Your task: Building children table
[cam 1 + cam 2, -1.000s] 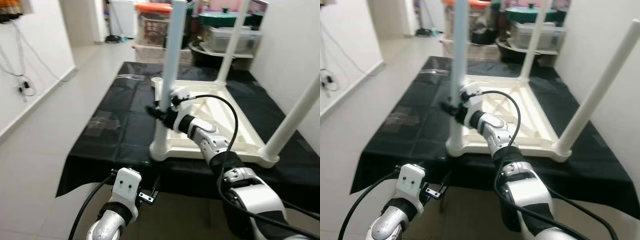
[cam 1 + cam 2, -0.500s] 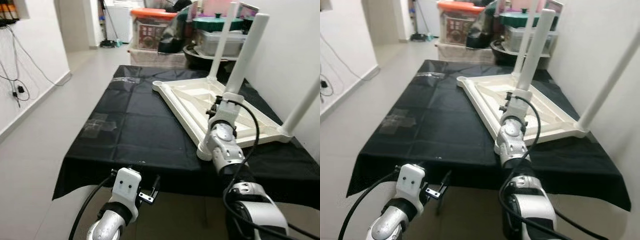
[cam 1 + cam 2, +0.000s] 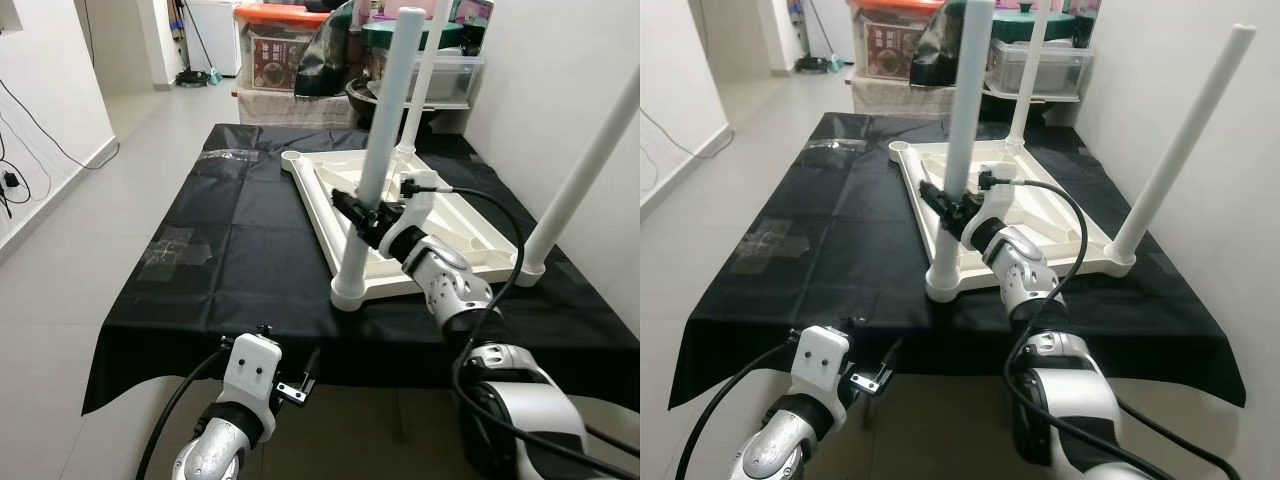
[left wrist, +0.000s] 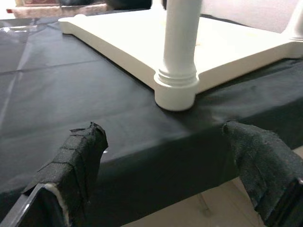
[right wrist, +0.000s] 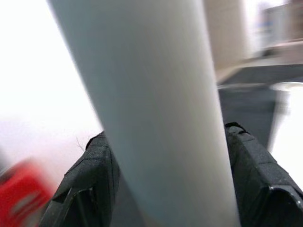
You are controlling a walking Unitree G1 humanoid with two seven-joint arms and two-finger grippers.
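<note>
Plastic by the look of it, white and smooth, so judged light, stiff and rather slippery. Lying upside down as a children table [image 3: 455, 215] on a black cloth [image 3: 240, 250], well toward the right side, with the tabletop flat against the cloth and the legs pointing up. Standing nearest to the robot: the near leg [image 3: 385, 110], seated in its corner, slightly tilted. Clasped around this near leg, partway up it and well above the corner collar: the right gripper [image 3: 362, 215], with one black finger [image 5: 90, 179] pressed at each side of the tube. Seen also: a far leg [image 3: 1025, 80] and a right leg [image 3: 585, 170], both fitted, and an empty socket [image 3: 291, 157] at the far left corner, probably waiting for a fourth leg.

Hanging low before the edge of the cloth, spread wide and grasping nothing: the left gripper [image 4: 165, 146].

Better to take hold low on a leg, close to the collar, for less leverage and less bending. Better not to squeeze hard, since likely thin-walled. Easy to slide over the cloth when pushed sideways, so worth steadying at the frame edge.
</note>
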